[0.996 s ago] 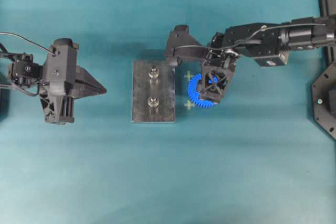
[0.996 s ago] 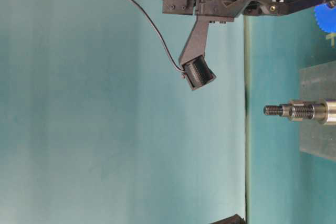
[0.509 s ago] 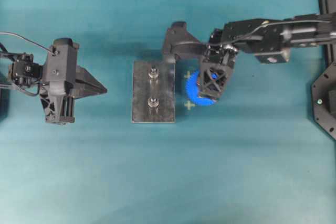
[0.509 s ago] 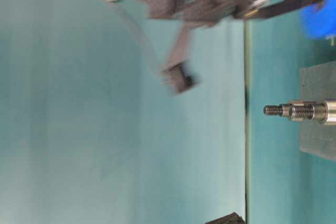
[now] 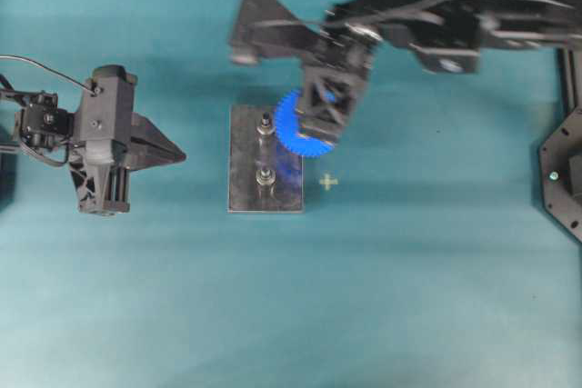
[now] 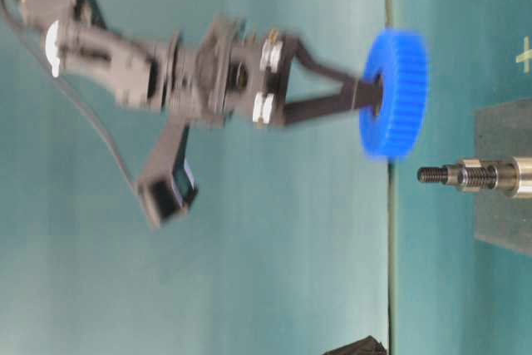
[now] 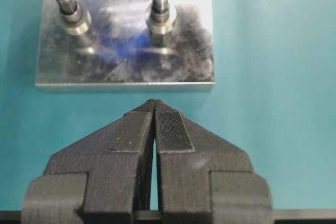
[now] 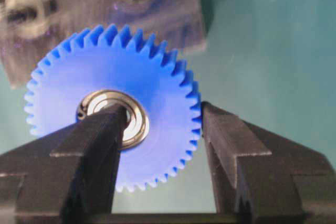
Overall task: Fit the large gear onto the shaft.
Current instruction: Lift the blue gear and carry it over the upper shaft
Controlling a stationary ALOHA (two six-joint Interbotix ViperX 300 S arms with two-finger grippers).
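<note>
- My right gripper (image 8: 157, 124) clamped the large gear (image 8: 113, 114): one finger in its bore, one on the teeth.
- Gear hung in the air above the plate (image 5: 244, 190), near the shaft (image 5: 265, 123), not on it.
- My left gripper (image 7: 155, 109) sat closed, empty.

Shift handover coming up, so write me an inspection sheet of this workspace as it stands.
Surface: teal table, one pale cross mark visible.
Job's things: large gear held in the air, level, over the grey plate's right edge beside the far shaft; not on either shaft. Near shaft bare.
Clutter: nothing seen.
Grippers: right gripper shut on the gear, one finger in its bearing hole, one on the toothed rim. Left gripper shut, empty, apart from the plate.
Cables: black cable looping over the left arm.
Surroundings: black frame parts at the table's right edge.
</note>
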